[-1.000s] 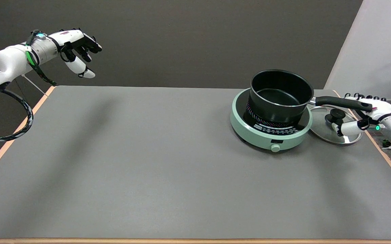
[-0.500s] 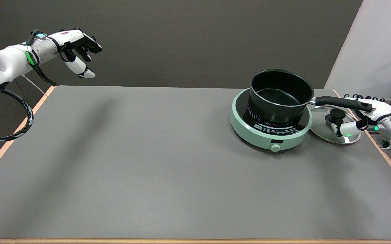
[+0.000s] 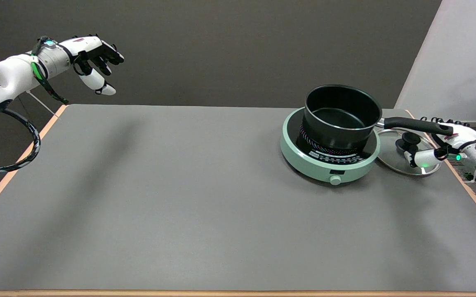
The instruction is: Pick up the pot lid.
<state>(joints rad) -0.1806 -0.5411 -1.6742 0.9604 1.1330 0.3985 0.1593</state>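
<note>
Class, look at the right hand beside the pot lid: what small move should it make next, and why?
Probably ease the right hand a little toward the knob and close on it. The pot lid lies flat on the table, the thumb sits just beside the knob, and nothing is gripped yet.

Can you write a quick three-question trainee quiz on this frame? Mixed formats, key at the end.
1. True or false: the pot lid is sitting on the black pot.
2. Multiple choice: the pot stands on A) the bare table, B) the green hotplate, C) the lid.
3. Short answer: which part of the lid is the right hand closest to?

Key
1. False: the lid lies on the table beside the hotplate, under the pot's handle.
2. B.
3. The black knob; the thumb is next to it, and a grip cannot be confirmed.
</note>
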